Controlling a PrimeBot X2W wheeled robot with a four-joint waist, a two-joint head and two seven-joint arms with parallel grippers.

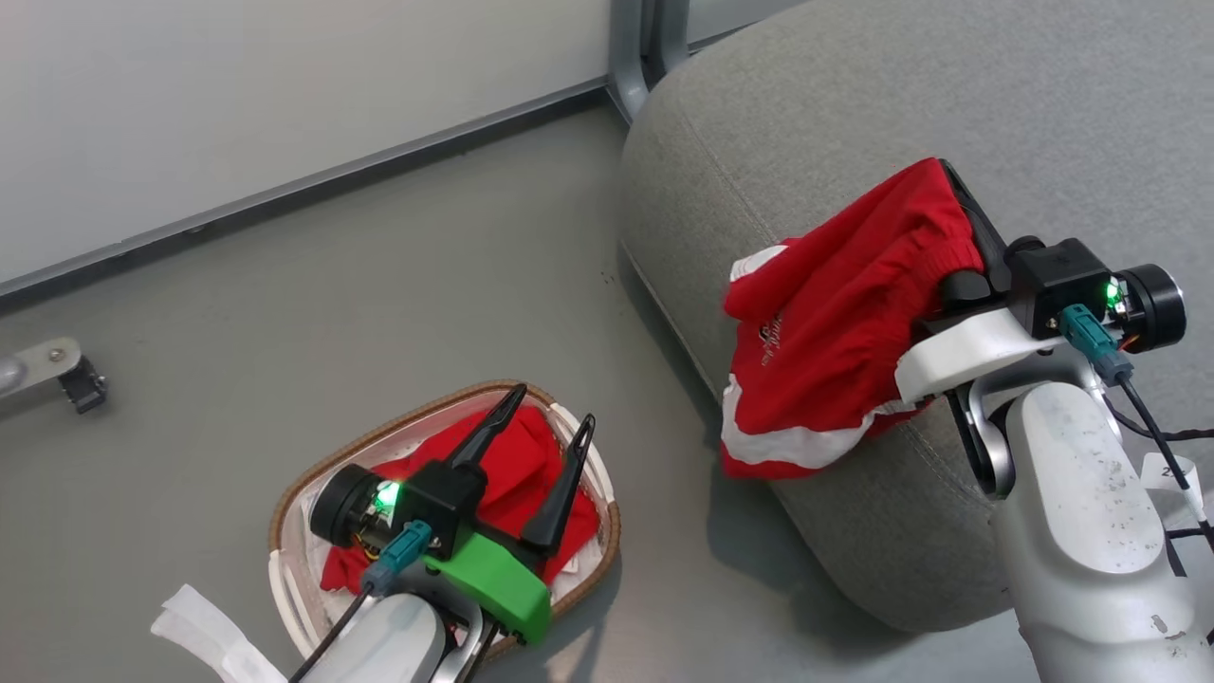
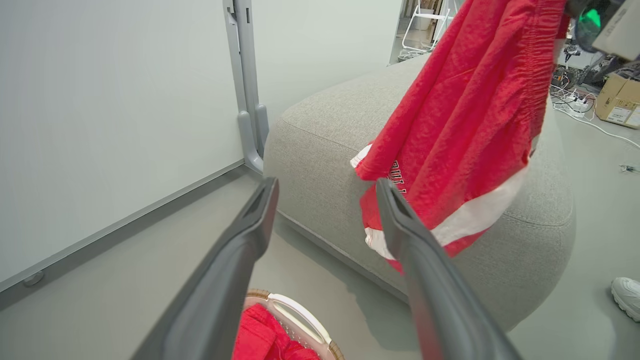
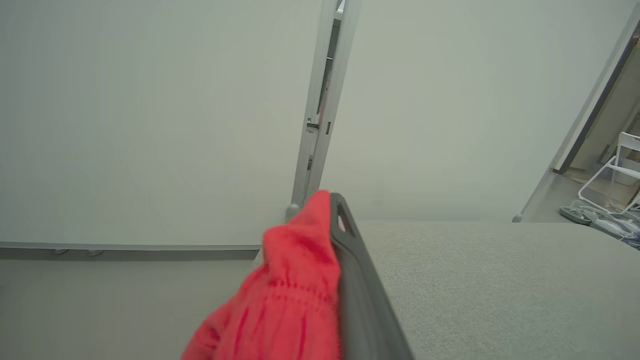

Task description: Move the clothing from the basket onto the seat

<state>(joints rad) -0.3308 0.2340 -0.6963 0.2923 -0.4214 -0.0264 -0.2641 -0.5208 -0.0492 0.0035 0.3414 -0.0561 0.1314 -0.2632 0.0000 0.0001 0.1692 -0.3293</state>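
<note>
Clothing [image 1: 835, 313] hangs pinched in my right pincer [image 1: 953, 180] over the seat [image 1: 948, 76] edge; my spread left pincer [image 1: 553, 404] hovers above the basket [image 1: 277, 522].

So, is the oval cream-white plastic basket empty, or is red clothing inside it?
Not empty: bright red fabric clothing lies inside the oval cream-white plastic basket, beneath the left gripper, whose jaws stand open.
</note>
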